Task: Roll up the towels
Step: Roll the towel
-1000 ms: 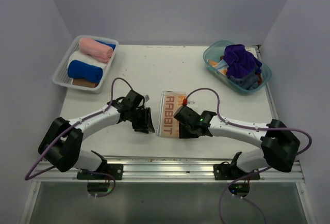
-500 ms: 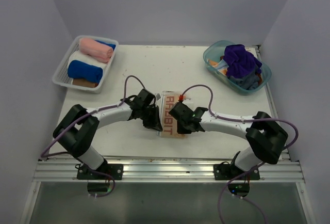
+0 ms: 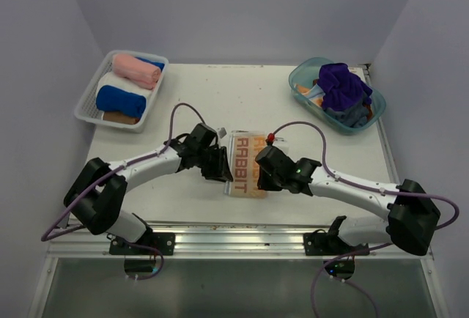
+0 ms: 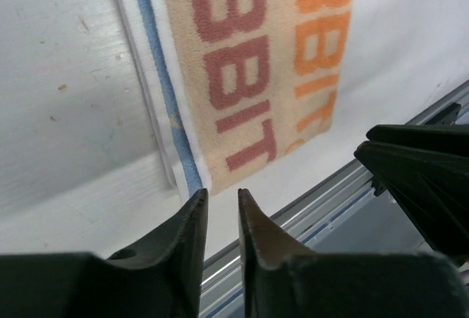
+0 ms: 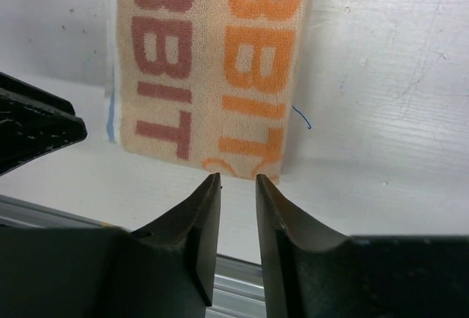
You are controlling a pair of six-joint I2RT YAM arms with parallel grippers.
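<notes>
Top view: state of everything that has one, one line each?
RABBIT towel: folded flat on the table, not rolled.
Left gripper: slightly open, empty, at the towel's near left corner.
Right gripper: slightly open, empty, at the towel's near edge.
Pink towel: rolled, in the basket.
White towel: rolled, in the basket.
Blue towel: rolled, in the basket.
Purple towel: crumpled, unrolled, in the tub.
</notes>
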